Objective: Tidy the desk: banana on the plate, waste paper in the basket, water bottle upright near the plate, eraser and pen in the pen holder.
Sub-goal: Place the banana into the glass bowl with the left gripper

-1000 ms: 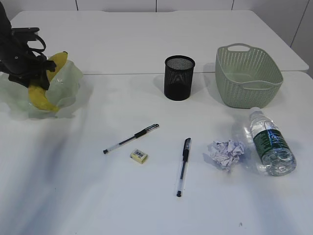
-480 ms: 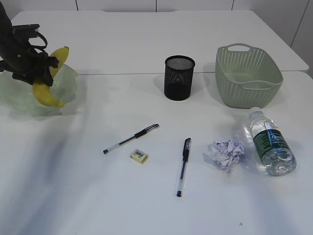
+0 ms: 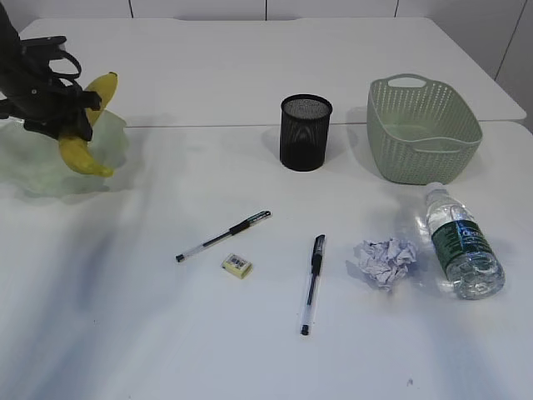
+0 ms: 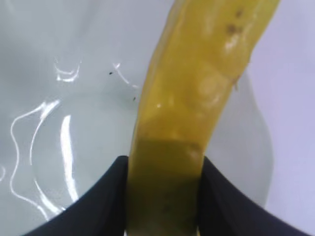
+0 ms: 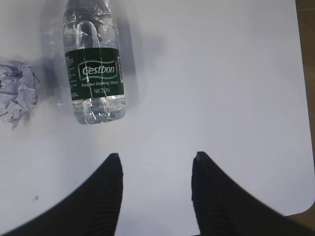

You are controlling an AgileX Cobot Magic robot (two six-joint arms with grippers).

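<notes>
My left gripper [image 3: 71, 117] is shut on the yellow banana [image 3: 81, 154], which hangs tilted over the pale green plate [image 3: 37, 179] at the desk's [image 3: 150, 333] far left. In the left wrist view the banana [image 4: 197, 98] fills the gap between the jaws of the left gripper [image 4: 165, 167], above the plate [image 4: 59, 123]. The water bottle [image 3: 462, 246] lies on its side at the right, with the waste paper [image 3: 386, 262] beside it. One pen [image 3: 223, 236], a second pen [image 3: 312, 283] and the eraser [image 3: 236, 266] lie mid-desk. The pen holder [image 3: 306, 132] and the basket [image 3: 422, 129] stand behind. My right gripper [image 5: 155, 157] is open over bare desk, short of the bottle [image 5: 96, 73].
The desk's right edge and rounded corner [image 5: 302, 147] are close to the right gripper. The waste paper [image 5: 17, 93] lies left of the bottle in the right wrist view. A seam [image 3: 208, 126] crosses the desk behind the plate and the pen holder.
The left gripper has risen slightly with the banana, whose lower end has swung a little right. The plate's raised near rim has settled lower. The other things have not moved.
</notes>
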